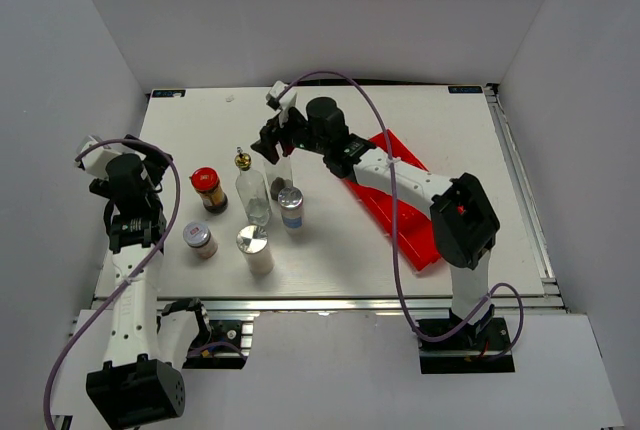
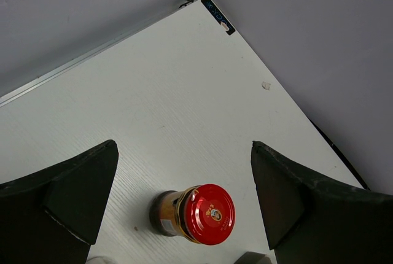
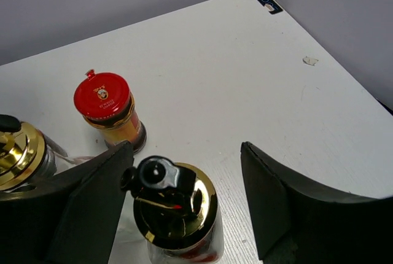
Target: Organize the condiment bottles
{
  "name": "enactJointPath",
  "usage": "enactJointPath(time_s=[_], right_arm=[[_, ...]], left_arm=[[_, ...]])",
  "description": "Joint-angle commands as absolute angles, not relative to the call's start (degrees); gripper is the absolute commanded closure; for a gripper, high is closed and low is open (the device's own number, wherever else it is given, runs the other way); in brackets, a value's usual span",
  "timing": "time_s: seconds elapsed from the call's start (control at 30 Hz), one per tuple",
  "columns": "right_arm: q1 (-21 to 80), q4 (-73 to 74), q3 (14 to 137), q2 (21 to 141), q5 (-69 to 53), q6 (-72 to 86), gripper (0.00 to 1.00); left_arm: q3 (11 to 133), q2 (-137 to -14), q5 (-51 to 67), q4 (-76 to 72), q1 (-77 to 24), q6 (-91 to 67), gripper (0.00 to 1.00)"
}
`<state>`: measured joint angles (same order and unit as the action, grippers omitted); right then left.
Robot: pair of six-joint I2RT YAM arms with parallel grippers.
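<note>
The red-lidded brown jar (image 1: 207,188) stands at the left of the group; in the left wrist view it (image 2: 196,213) sits beyond and between my open fingers. My left gripper (image 1: 163,167) (image 2: 184,153) is open and empty, just left of the jar. My right gripper (image 1: 275,143) (image 3: 186,153) is open, its jaws on either side of the gold pourer top of one glass bottle (image 1: 284,168) (image 3: 175,205). The other glass bottle (image 1: 251,193) (image 3: 15,153) stands beside it. Three silver-lidded shakers (image 1: 290,207), (image 1: 254,248), (image 1: 199,239) stand nearer the front.
The red divided bin (image 1: 400,205) lies at the right, under my right arm. Grey walls enclose the white table (image 1: 420,120) on three sides. A small scrap (image 3: 310,61) lies on the table near the back corner.
</note>
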<state>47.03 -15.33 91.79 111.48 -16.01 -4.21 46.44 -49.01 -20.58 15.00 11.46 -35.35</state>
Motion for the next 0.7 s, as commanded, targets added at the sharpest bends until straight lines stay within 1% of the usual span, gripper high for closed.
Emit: enactJointPath(time_s=[0.0, 0.03, 0.13, 0.17, 0.23, 0.27, 0.33, 0.37, 0.4, 0.53, 0.67], right_arm=[[47.46, -20.22, 94.39, 111.97, -11.69, -2.99, 0.25], [47.55, -20.3, 94.13, 111.97, -11.43, -2.81, 0.27], [47.64, -21.7, 93.34, 111.53, -11.51, -2.2, 0.45], [47.72, -21.97, 92.9, 111.36, -11.34, -2.2, 0.6], [47.72, -21.36, 93.34, 111.18, -11.43, -2.2, 0.7], [47.72, -20.92, 94.12, 111.01, -11.43, -2.37, 0.79], [47.72, -20.65, 94.57, 110.39, -11.34, -2.64, 0.89], [47.72, -20.65, 94.92, 109.69, -11.08, -3.77, 0.97], [47.72, -20.74, 95.27, 109.43, -10.81, -4.65, 1.0], [47.29, -19.43, 98.78, 107.06, -6.08, -7.29, 1.0], [44.57, -15.56, 103.96, 105.12, -5.89, -7.82, 1.0]], left_arm=[[46.58, -47.9, -21.71, 15.21, 11.51, -34.8, 0.02], [46.67, -47.99, -21.8, 15.29, 11.51, -34.8, 0.02], [46.93, -47.9, -22.5, 15.47, 11.51, -34.8, 0.02], [47.02, -47.9, -23.02, 15.82, 11.51, -34.72, 0.02], [47.2, -47.81, -23.73, 16.17, 11.43, -34.72, 0.02], [47.28, -47.73, -24.51, 16.52, 11.51, -34.72, 0.02], [47.46, -47.55, -25.13, 16.7, 11.51, -34.72, 0.02], [47.72, -47.46, -25.14, 16.87, 11.51, -34.72, 0.02], [47.81, -47.37, -25.31, 16.87, 11.51, -34.72, 0.02], [48.52, -47.02, -25.58, 17.75, 11.51, -34.72, 0.02], [47.99, -46.14, -26.28, 17.67, 11.43, -34.8, 0.02]])
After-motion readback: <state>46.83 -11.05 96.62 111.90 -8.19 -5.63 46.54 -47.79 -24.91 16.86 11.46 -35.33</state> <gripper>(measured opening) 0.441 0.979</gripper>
